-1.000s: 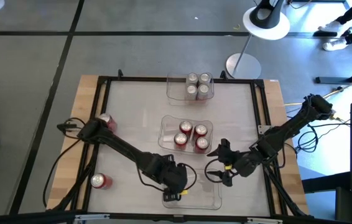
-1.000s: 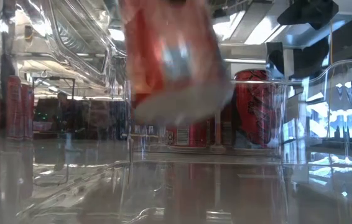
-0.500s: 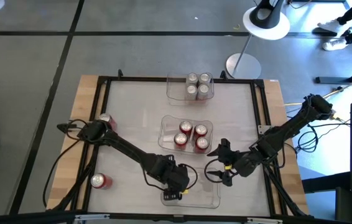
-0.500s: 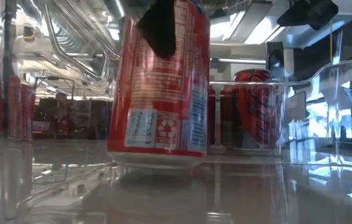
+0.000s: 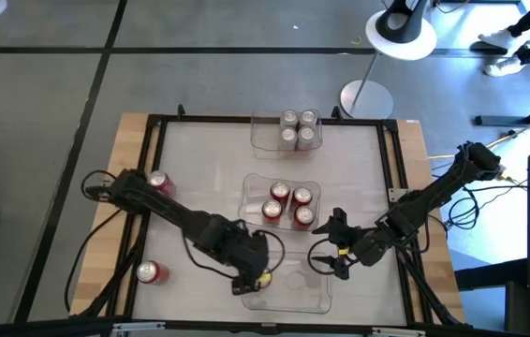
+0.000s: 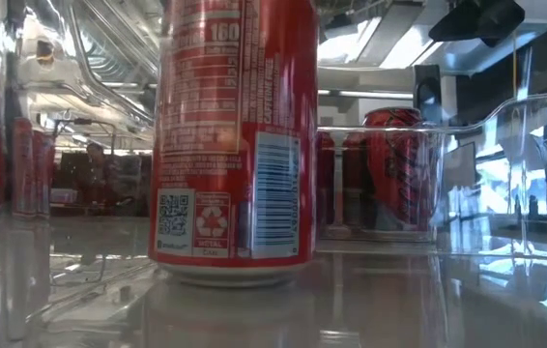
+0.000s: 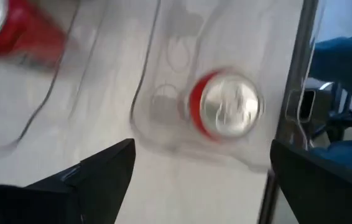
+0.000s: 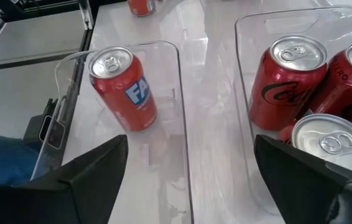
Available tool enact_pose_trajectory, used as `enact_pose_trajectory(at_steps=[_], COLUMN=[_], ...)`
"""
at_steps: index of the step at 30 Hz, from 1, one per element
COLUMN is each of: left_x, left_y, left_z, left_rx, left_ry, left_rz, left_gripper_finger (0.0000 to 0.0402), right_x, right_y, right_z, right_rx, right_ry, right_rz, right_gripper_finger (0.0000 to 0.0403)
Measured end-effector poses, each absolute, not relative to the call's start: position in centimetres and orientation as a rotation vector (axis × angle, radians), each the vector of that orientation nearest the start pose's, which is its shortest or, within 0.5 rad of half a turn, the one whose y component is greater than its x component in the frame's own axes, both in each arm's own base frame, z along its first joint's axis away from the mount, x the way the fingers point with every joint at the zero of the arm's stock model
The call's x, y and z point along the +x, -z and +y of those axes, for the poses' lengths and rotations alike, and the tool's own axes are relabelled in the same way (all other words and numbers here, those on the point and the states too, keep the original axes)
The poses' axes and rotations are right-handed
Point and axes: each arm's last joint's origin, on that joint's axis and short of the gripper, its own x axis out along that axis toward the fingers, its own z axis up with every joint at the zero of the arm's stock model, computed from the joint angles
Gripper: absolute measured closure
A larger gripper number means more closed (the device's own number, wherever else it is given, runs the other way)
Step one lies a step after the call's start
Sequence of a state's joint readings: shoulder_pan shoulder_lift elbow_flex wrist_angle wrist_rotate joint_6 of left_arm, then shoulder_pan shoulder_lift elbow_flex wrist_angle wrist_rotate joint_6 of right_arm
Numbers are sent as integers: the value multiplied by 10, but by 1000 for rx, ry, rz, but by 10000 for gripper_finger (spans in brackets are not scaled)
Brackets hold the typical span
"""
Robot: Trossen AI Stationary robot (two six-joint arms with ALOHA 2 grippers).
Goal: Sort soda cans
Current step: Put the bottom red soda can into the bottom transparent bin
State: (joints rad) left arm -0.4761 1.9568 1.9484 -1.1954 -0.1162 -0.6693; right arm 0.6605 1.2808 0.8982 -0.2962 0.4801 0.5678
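Seven red cans (image 5: 280,194), four silver cans (image 5: 290,119), three trays (image 5: 314,298).

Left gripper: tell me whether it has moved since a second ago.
Yes. In the high view the left gripper has shifted slightly toward the table's left, still over the edge of the near tray, leaving the red can standing in it.

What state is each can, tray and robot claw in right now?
Red soda can in the near clear plastic tray: upright, released.
Near clear tray: holds that one can.
Middle clear tray: four red cans, upright.
Far clear tray: four silver cans, upright.
Two loose red cans: outside trays.
Left gripper: open.
Right gripper: open, waiting.
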Motion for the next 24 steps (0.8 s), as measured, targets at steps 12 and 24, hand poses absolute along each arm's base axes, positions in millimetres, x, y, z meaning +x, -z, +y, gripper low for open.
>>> enact_pose_trajectory(at_steps=[12, 24], left_x=[271, 202], left_y=[-349, -357], left_z=[-189, -212], left_rx=[-272, -222], left_ry=[-332, -344], left_rz=[1365, 1219], left_gripper_finger=[43, 43], right_x=[219, 220], right_y=[-262, -263], right_z=[152, 151], right_rx=[150, 143], right_ry=[27, 53], right_rz=[573, 558], right_gripper_finger=[54, 54])
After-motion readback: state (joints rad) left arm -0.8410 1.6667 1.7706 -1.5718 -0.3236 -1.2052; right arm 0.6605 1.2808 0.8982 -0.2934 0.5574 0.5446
